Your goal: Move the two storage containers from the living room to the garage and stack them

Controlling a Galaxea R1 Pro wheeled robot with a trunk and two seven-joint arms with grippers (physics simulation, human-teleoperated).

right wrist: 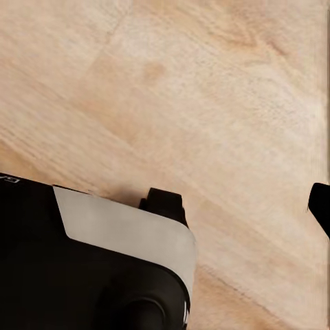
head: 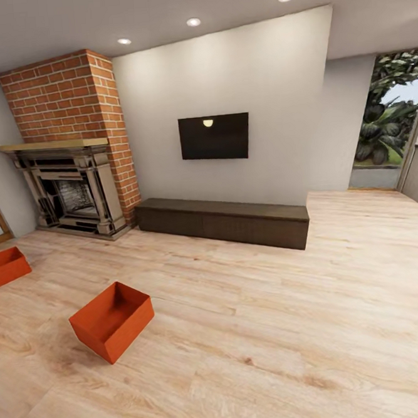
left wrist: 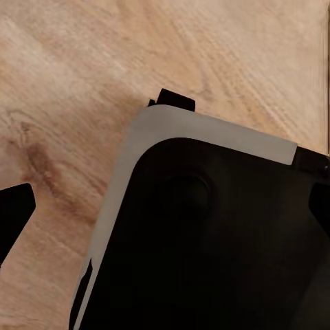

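From my seat at the controls, the nearest things are under the arms. The left wrist camera looks down on light wood planks point(left wrist: 75, 82) with the robot's dark base, edged in pale grey point(left wrist: 206, 227), below it; a black finger tip point(left wrist: 14, 210) pokes in at the frame edge, and I cannot tell whether the left gripper's fingers are spread or pressed together. The right wrist camera gives me much the same: planks, the base corner point(right wrist: 103, 261), and one dark finger tip point(right wrist: 320, 203) at the border, so I cannot tell that gripper's finger state either.

Through the head camera, one storage container point(head: 112, 320) sits on the living room floor point(head: 276, 342) near me and to the left, open side up, turned at an angle to the planks. The second container point(head: 5, 266) lies farther off at the left edge, partly cut off by the frame, well apart from the first.

Beyond them, against the far wall, a brick fireplace point(head: 75, 182) stands at the left. To its right runs a long low dark cabinet point(head: 226, 221), with a black screen point(head: 214, 137) mounted on the wall above it. At far right an opening shows green foliage point(head: 390, 119) outside.
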